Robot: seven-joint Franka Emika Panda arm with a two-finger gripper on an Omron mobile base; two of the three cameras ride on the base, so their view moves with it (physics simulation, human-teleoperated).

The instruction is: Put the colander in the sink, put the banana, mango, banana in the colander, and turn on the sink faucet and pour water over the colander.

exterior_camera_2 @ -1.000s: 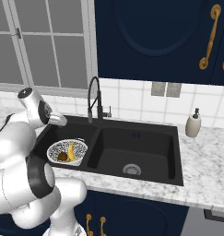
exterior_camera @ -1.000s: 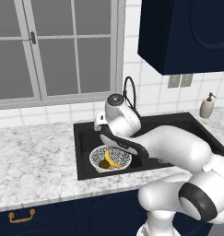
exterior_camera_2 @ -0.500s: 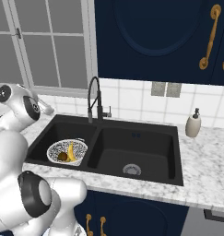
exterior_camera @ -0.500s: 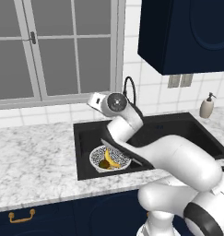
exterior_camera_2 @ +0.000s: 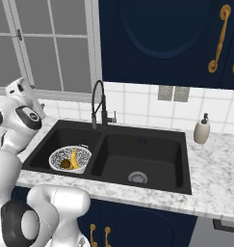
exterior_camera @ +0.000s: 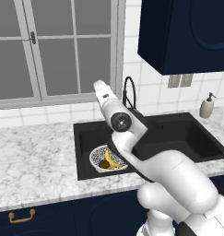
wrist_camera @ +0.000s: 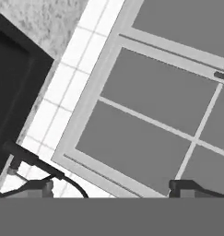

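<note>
The colander (exterior_camera: 107, 159) is sitting in the left basin of the sink (exterior_camera_2: 137, 164), already holding a banana (exterior_camera_2: 74, 159) and the mango (exterior_camera_2: 66, 164), so the fruit is lying ready for water. The banana's long axis is running roughly front to back across the bowl. The jaws are standing wide open and empty beside the sink faucet (exterior_camera_2: 97, 103), probably going for its handle.

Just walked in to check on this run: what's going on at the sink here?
The colander already sits in the left basin of the sink, with a banana and the mango in it. The robot's open gripper holds nothing and is raised near the sink faucet, facing the window. No water is running.
</note>
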